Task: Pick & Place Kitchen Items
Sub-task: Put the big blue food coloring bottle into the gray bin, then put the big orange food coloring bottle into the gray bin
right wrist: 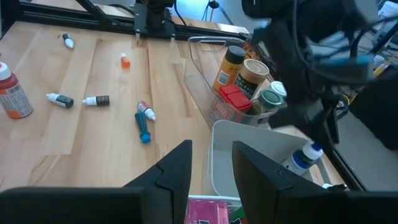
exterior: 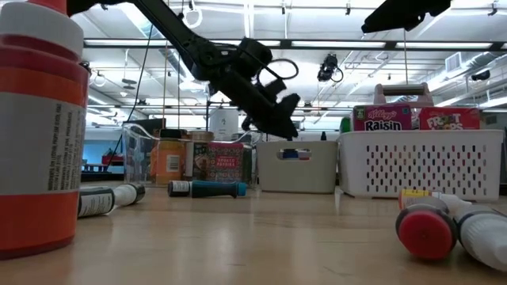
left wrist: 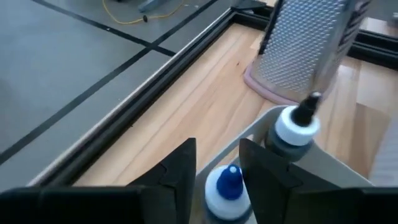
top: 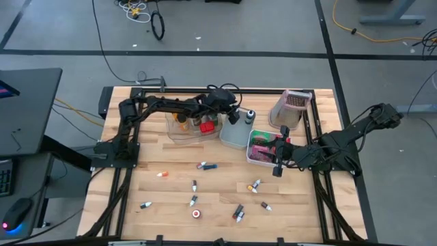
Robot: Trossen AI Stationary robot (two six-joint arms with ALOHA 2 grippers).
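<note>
We've got the left gripper (left wrist: pixel 217 163) hanging over the grey bin (top: pixel 235 134), fingers a little apart with a blue-capped bottle (left wrist: pixel 227 190) sitting right below the gap; nothing is pinched between them as far as we can see; a black-tipped bottle (left wrist: pixel 297 124) stands in the same bin just past the fingertips, and the metal grater (left wrist: pixel 308 46) is on the table beyond that. Off to this gripper's side is the clear bin (top: pixel 191 126) with jars and a red box in it.

The right gripper (right wrist: pixel 211 165) hovers above the white perforated bin (top: pixel 263 149), which holds pink and green boxes; its fingers are partly apart and we see nothing between them.

Plenty of tiny bottles (top: pixel 207 166) lie scattered on the table (top: pixel 171 205) in front of both arms, well apart from either gripper, plus a red-capped one (top: pixel 196 214) near the front edge.
</note>
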